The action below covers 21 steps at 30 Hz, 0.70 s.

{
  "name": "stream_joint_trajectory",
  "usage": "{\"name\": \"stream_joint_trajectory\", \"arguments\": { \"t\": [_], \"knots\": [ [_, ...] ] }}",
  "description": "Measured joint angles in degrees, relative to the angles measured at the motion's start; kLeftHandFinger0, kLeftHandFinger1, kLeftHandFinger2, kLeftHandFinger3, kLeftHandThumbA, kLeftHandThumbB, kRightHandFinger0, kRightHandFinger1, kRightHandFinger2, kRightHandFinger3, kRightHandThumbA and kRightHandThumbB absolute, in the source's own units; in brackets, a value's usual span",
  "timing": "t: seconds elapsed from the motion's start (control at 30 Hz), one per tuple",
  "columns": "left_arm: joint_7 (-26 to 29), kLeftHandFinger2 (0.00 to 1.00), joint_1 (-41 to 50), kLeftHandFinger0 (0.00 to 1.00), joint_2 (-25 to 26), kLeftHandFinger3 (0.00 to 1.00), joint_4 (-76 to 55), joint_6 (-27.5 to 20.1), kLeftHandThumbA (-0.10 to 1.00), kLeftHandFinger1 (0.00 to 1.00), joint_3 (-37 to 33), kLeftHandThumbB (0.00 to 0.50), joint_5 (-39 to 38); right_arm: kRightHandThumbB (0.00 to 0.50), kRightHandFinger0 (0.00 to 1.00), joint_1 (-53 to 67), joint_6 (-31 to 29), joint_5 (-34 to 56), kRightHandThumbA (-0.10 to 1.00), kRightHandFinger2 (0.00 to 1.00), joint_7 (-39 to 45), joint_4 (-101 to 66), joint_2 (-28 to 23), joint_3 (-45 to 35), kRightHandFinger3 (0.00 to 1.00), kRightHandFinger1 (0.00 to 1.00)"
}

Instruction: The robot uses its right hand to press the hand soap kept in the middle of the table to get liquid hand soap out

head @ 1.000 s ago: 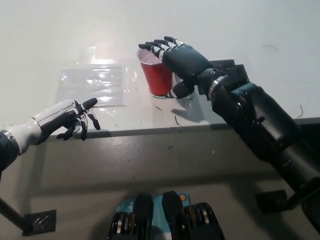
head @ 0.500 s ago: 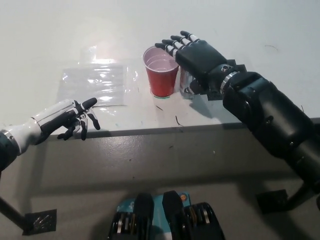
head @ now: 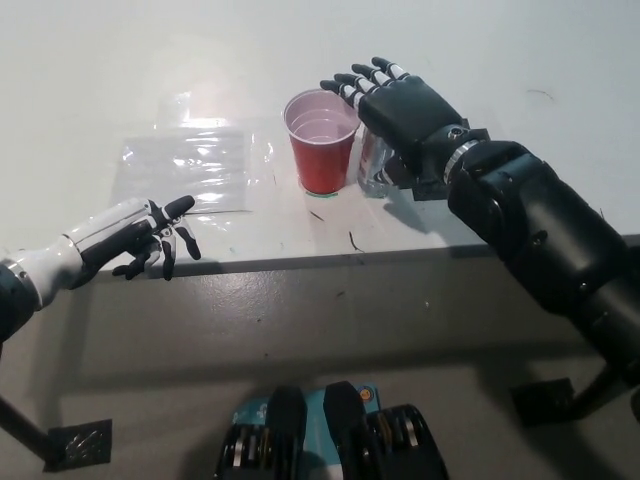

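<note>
Clear plastic shows under the black right hand [head: 405, 105]: the hand soap [head: 374, 165], mostly hidden, stands on the desk [head: 100, 80] just beside a red cup [head: 322, 140]. The hand is flat above it, fingers spread, holding nothing. The bottle looks light and tippy, so push straight down on the top. The white left hand [head: 135, 238] rests open at the desk edge.

White left hand [head: 130, 240], black right hand [head: 405, 105]
</note>
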Motion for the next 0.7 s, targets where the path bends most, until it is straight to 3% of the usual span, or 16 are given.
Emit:
{"name": "stream_joint_trajectory", "arguments": {
  "t": [0.17, 0.23, 0.37, 0.57, 0.63, 0.7],
  "knots": [
    [-0.3, 0.25, -0.04, 0.01, 0.0, 0.54, -0.01, 0.02, 1.0, 0.07, 0.01, 0.377, 0.0, 0.5, 1.0, 0.0, 0.04, -0.01, 1.0, 1.0, -0.17, 0.37, 1.46, -0.27, 1.0, 1.0],
    [-0.44, 0.25, -0.04, 0.01, 0.03, 0.53, -0.01, 0.02, 1.0, 0.06, -0.01, 0.354, 0.07, 0.5, 1.0, 0.01, 0.09, -0.01, 1.0, 1.0, -0.19, 0.42, 1.87, -0.34, 1.0, 1.0],
    [-0.64, 0.25, -0.04, 0.03, 0.04, 0.54, 0.01, 0.01, 1.0, 0.07, 0.06, 0.383, 0.0, 0.5, 1.0, 0.02, 0.09, 0.0, 1.0, 1.0, -0.53, 1.16, 2.4, -0.92, 1.0, 1.0],
    [-0.69, 0.26, -0.02, 0.06, 0.04, 0.55, -0.01, 0.01, 1.0, 0.1, 0.14, 0.386, 0.0, 0.5, 1.0, 0.1, 0.03, 0.0, 1.0, 1.0, -0.88, 1.54, 2.54, -1.27, 1.0, 1.0],
    [-0.7, 0.26, 0.04, 0.03, 0.05, 0.55, -0.02, 0.01, 1.0, 0.08, 0.22, 0.382, -0.03, 0.461, 1.0, 0.38, -0.05, 0.02, 1.0, 1.0, -0.91, 1.07, 2.46, -1.71, 1.0, 1.0],
    [-0.69, 0.26, 0.26, 0.04, 0.07, 0.56, -0.04, 0.0, 1.0, 0.08, 0.34, 0.392, -0.05, 0.467, 1.0, 0.99, -0.11, 0.07, 1.0, 1.0, -0.81, -0.36, 1.89, -2.03, 1.0, 1.0]
  ]
}}
